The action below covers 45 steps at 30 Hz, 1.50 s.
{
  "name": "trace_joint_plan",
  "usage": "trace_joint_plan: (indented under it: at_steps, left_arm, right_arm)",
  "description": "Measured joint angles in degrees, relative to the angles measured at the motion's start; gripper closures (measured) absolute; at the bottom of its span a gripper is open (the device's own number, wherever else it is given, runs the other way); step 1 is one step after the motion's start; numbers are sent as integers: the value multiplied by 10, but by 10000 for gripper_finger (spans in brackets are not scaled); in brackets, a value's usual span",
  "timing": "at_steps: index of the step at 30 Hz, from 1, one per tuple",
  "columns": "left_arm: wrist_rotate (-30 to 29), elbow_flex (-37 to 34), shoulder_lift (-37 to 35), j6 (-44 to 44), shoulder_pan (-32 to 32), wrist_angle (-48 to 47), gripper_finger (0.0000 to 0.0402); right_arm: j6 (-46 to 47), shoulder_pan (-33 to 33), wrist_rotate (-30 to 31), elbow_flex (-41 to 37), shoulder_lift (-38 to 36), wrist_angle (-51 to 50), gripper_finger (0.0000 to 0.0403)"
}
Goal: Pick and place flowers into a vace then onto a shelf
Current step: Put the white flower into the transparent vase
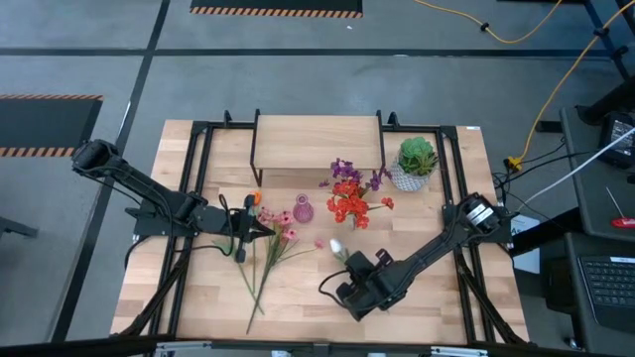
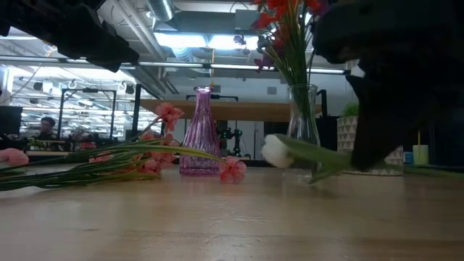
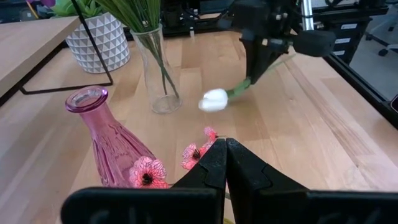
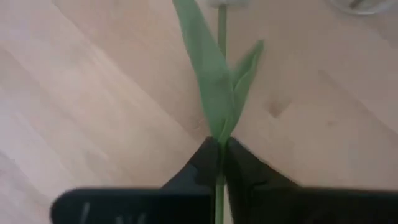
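A white-bud flower [image 1: 335, 245] with a green stem and leaves [image 4: 217, 87] hangs just above the table, my right gripper [image 1: 351, 266] shut on its stem. A pink glass vase [image 1: 303, 209] and a clear vase [image 1: 351, 220] holding red and purple flowers stand near the table's middle. Several pink and orange flowers [image 1: 268, 248] lie flat on the table left of the white bud. My left gripper [image 3: 225, 148] hovers shut over their blooms, beside the pink vase [image 3: 106, 137]. The shelf [image 1: 317, 139] stands at the far edge. My right gripper pinches the green stem [image 4: 219, 152] between its two fingers, just below the point where the leaves branch off. The fingers slant down from the table's right and near side, roughly along the stem. The flower is lifted clear, its white bud [image 2: 275, 151] pointing away, slightly lower than the fingers.
A spiky green plant in a white pot [image 1: 417, 161] stands at the far right beside the shelf. Bare wood lies in front of the vases and along the near edge. The black frame rails [image 1: 193, 178] run along both sides of the table.
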Motion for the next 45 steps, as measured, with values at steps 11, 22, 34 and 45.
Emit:
trace_joint_plan:
  at_steps: [11, 22, 34, 45]
  left_arm:
    - [0, 0, 0, -2, 0, -3, 398]
    - [0, 0, 0, -2, 0, -4, 398]
    - [0, 0, 0, -9, 0, -7, 398]
    - [-1, 0, 0, -22, 0, -7, 398]
  right_arm:
    - [-142, 0, 27, 0, -74, 3, 395]
    - [-344, 2, 125, -49, -178, 88, 400]
    - [-583, -1, 124, -292, -262, 530, 401]
    - [-871, -1, 91, -498, -369, 894, 401]
